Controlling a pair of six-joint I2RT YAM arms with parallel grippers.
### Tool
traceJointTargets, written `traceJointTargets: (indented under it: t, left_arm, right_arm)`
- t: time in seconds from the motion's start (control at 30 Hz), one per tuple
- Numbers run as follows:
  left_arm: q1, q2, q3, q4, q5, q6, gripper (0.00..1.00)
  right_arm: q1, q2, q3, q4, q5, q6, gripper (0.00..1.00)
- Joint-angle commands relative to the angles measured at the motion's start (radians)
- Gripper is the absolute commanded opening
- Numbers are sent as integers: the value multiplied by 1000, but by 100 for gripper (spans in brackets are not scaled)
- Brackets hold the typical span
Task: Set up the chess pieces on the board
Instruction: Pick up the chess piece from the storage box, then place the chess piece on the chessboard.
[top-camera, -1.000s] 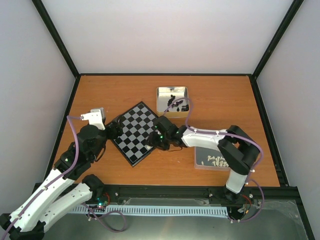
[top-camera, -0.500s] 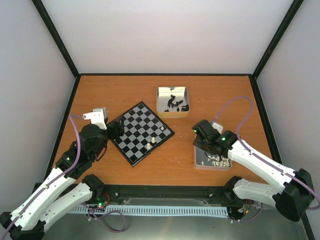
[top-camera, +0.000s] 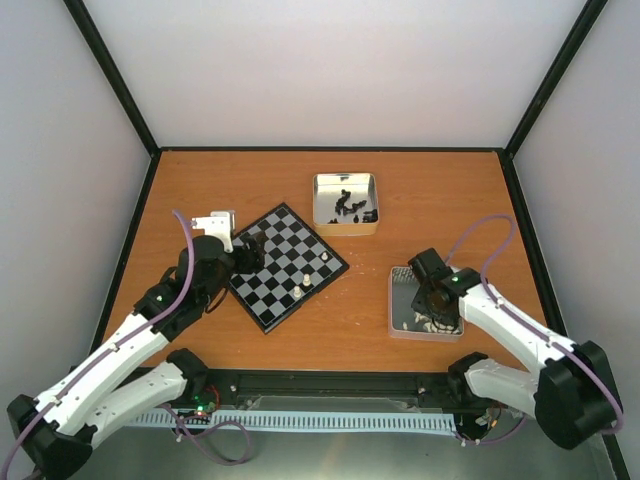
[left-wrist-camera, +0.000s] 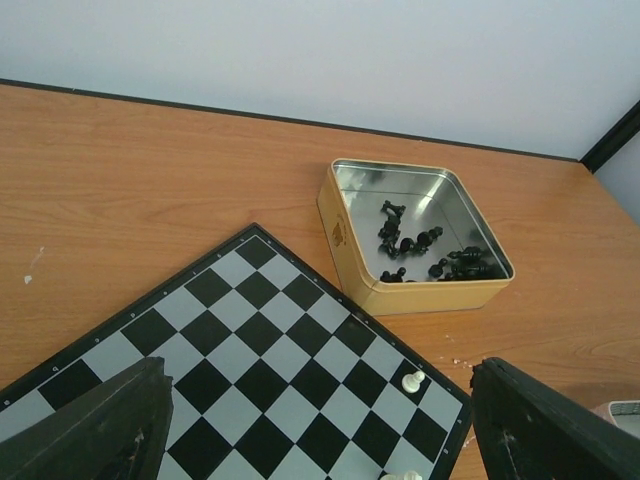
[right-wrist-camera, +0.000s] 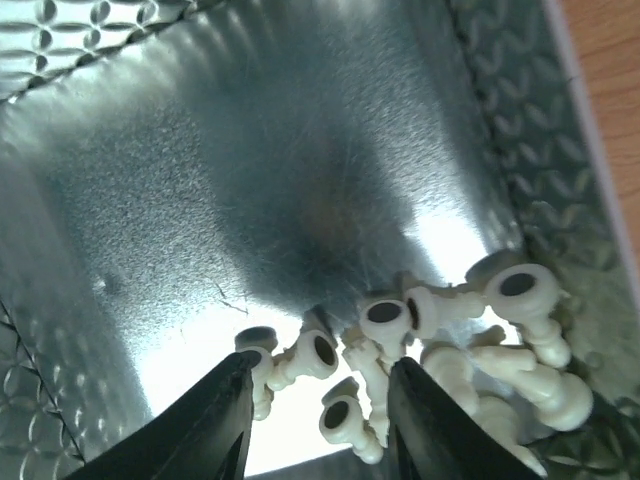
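Observation:
The board (top-camera: 283, 262) lies tilted at left of centre, with three cream-white chess pieces (top-camera: 326, 257) near its right corner edge. In the left wrist view the board (left-wrist-camera: 250, 360) fills the bottom, and one white piece (left-wrist-camera: 412, 380) stands by its right edge. My left gripper (top-camera: 250, 250) hovers open over the board's left part, its fingers (left-wrist-camera: 100, 430) wide apart with nothing between them. My right gripper (top-camera: 432, 303) reaches down into the right-hand tin (top-camera: 392, 300). Its open jaws (right-wrist-camera: 320, 375) straddle lying white chess pieces (right-wrist-camera: 300, 355), with more heaped beside them (right-wrist-camera: 520, 340).
A square tin (top-camera: 345, 177) behind the board holds several black chessmen (left-wrist-camera: 410, 243); its yellow wall (left-wrist-camera: 420, 296) nearly touches the board's far corner. The right tin's shiny floor (right-wrist-camera: 250, 150) is bare on its far half. Black frame rails edge the table.
My right arm has swung from the board over to the right tin and lowered into it, jaws narrowing. Three white pieces now show on the board. My left gripper shifted slightly forward.

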Motion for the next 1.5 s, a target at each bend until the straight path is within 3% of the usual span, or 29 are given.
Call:
traceJointTargets:
  t: [0.0,0.4,0.6,0.77,0.9,1.0,1.17,1.27,1.47]
  left_arm:
    - [4,7,23,41,8,17,82]
    - [4,-20,5,38,-1,12,82]
    - [4,-25,3,38,-6,8,82]
    - [5,-26,3,37,-7,7,82]
    - [5,-26,1,43,5,10,82]
    - [3,-21,1,68,92,44,82]
    - [4,-18,-23,162,362,104,84]
    - [4,6,-33,232,516,105,84]
    - [3,103,-26,296,677,43,81]
  right_arm:
    - [-13,58,8,72,-73,-87,36]
    - [-13,135,-36,149,-154,-105,33]
    - [-13,190,-34,154,-151,-95,28]
    - [-14,201,-35,174,-164,-95,16]
    - [-13,189,-29,185,-147,-94,14]
    - [-13,147,-22,220,-120,-94,14]
    - [-13,39,-3,307,-98,-84,15]
    - [-13,-15,7,375,-145,-63,15]
    - [23,-71,-8,580,-331,41,15]
